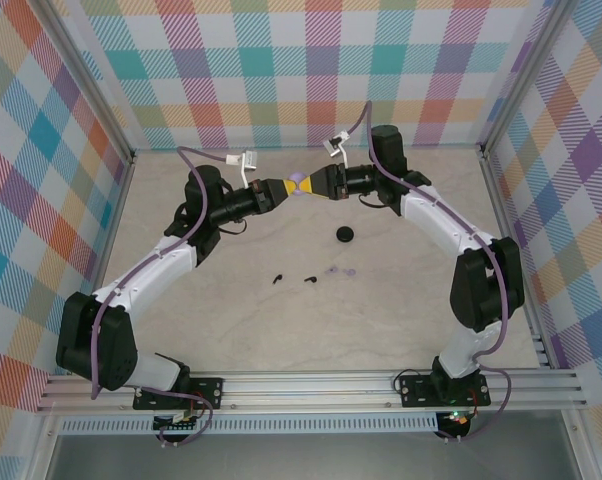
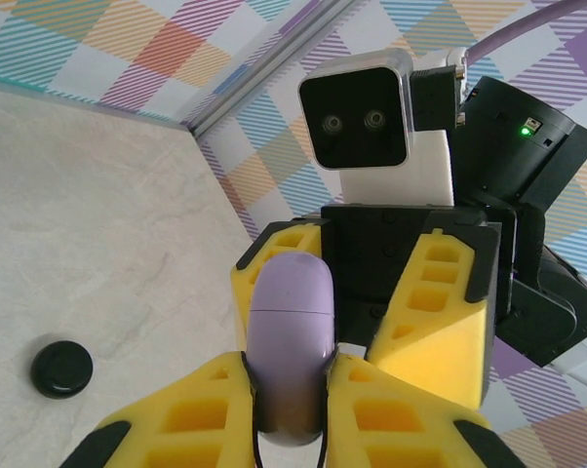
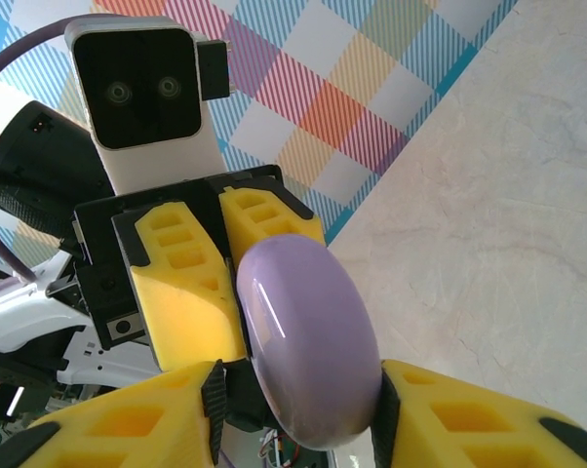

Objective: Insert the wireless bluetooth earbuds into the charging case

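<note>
**Left end effector grips the lilac charging case as the right closes on it; earbuds lie on the table**

Left end effector point(image 1: 284, 189) and right end effector point(image 1: 314, 184) meet tip to tip above the far half of the table point(image 1: 211, 320), and the left is clenched on the lilac charging case point(image 1: 299, 186) while the right closes on it. In the left wrist view, the left arm's yellow fingers point(image 2: 201, 414) squeeze the case's near end. The case point(image 2: 292, 341) shows a thin closed seam across its body. In the right wrist view, the right arm's dark pads point(image 3: 214, 409) close on both flanks of the case point(image 3: 308, 341).

All the earbuds lie on the table, nearer the arm bases than the held case and well apart from it. The black earbuds point(image 1: 278, 277) sit side by side with a gap between them. The lilac earbuds point(image 1: 332, 270) lie close together just to their right.

A round black case point(image 1: 345, 234) rests shut on the table between the raised end effectors and the lilac earbuds, touching neither. Chequered walls point(image 1: 71, 130) enclose the table on three sides.
</note>
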`<state>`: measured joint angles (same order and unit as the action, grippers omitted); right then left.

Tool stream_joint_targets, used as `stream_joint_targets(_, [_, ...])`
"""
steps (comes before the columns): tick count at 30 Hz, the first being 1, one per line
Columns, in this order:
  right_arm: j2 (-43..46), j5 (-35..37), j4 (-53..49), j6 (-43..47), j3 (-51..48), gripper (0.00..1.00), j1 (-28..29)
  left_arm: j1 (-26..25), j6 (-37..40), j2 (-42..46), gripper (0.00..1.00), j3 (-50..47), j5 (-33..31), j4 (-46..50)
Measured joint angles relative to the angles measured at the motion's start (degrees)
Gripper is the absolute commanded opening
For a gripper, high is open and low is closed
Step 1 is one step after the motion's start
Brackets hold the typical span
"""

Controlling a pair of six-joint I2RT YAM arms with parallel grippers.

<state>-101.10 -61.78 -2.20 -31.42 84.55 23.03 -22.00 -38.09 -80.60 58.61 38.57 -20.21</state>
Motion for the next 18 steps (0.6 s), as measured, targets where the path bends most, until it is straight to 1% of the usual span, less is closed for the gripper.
stream_joint_targets(4, [-0.33,-0.02,0.00,-0.20,0.00,0.23,-0.17,0.00,0.00,0.00,0.18,0.00,-0.04,-0.33])
stream_joint_targets(6, [-0.33,-0.20,-0.31,0.13,0.09,0.19,-0.35,0.00,0.00,0.00,0.26,0.00,-0.11,-0.31])
stream_joint_targets(7, [-0.33,-0.26,-0.87,0.59,0.35,0.18,-0.37,0.00,0.04,0.00,0.28,0.00,-0.11,-0.26])
stream_joint_targets(12, [-0.33,0.22,-6.32,4.04,2.51,0.16,-0.09,0.00,0.42,0.15,0.35,0.02,0.09,0.76])
stream_joint_targets(18, [-0.33,0.02,-11.78,8.46,4.02,0.17,0.20,-0.02,0.46,0.15,0.36,0.57,2.86,2.45])
